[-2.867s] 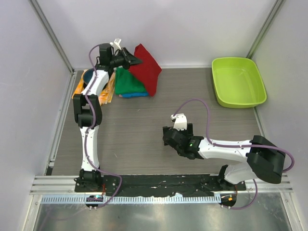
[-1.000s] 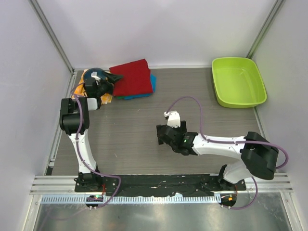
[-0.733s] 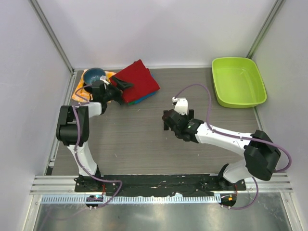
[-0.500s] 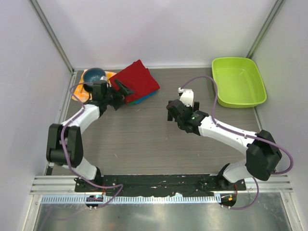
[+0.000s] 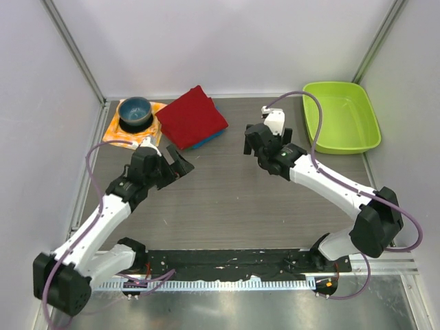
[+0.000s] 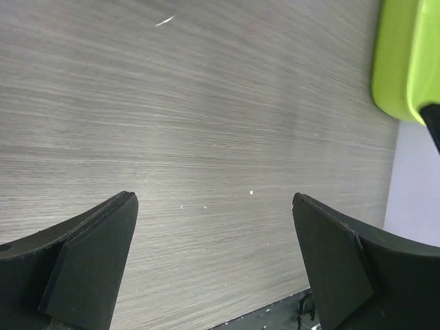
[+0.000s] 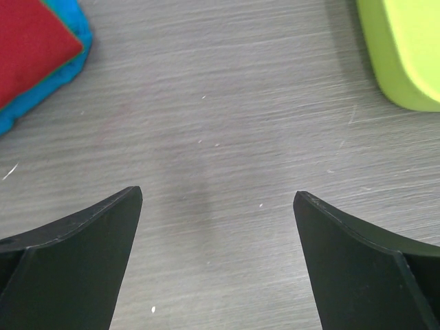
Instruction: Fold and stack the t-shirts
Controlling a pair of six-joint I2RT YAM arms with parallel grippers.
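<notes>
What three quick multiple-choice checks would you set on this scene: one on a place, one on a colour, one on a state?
1. Where does the lime tub stand?
A. far right corner of the table
B. far left corner
C. near edge, between the arm bases

2. What colour is the t-shirt on top of the pile?
A. green
B. red
C. blue

3. Right gripper: how do its fingers stand?
A. shut on a shirt
B. shut, with nothing in them
C. open, with nothing in them

Answers:
1 A, the top view shows the tub against the far right walls.
2 B, the red t-shirt covers the pile.
3 C, the wrist view shows only bare table between the spread fingers.
</notes>
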